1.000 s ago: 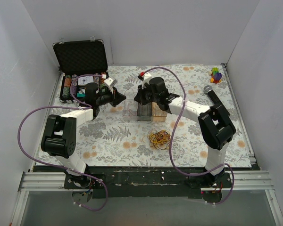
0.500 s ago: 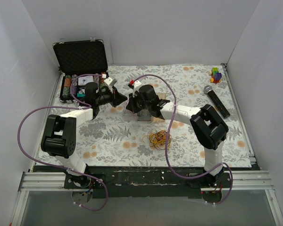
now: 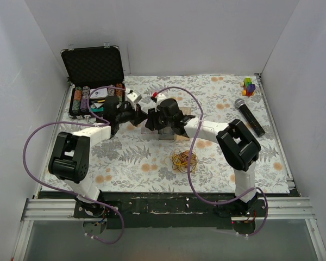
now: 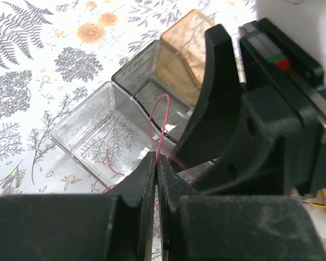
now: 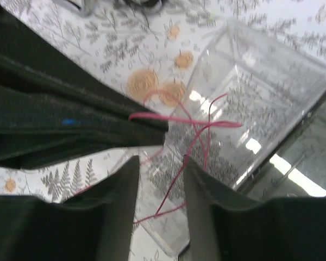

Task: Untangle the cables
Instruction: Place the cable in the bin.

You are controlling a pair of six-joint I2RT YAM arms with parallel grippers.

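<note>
Cables (image 3: pixel 183 160) are lying in a small yellow and orange heap on the flowered table cover (image 3: pixel 125 157), toward the near edge and just in front of the right arm's wrist, with neither arm touching the heap. One pink wire (image 4: pixel 162 117) is hanging apart from that heap, above a row of three small open boxes farther back. The left gripper (image 4: pixel 156 163) is pinching this wire, its jaws pressed tightly together with the strand rising from between them in a loop. The right gripper (image 5: pixel 160 163) is facing it tip to tip, its jaws standing apart; in the right wrist view the pink strand is crossing over itself and trailing down through the gap between the two fingers, and whether it is touching either finger cannot be told.

Below the wire, the clear box (image 4: pixel 92 136) is sitting at one end of the row, the smoky grey box (image 4: pixel 141 76) is touching it in the middle, and the amber box (image 4: pixel 187 35) is sitting at the far end. A short piece of pink strand is lying inside the clear box.

At the far left corner an open black case (image 3: pixel 92 65) is leaning against the wall. A microphone (image 3: pixel 249 115) is lying by the right edge, and a small multicoloured toy (image 3: pixel 249 86) is sitting beyond it in the far right corner.
</note>
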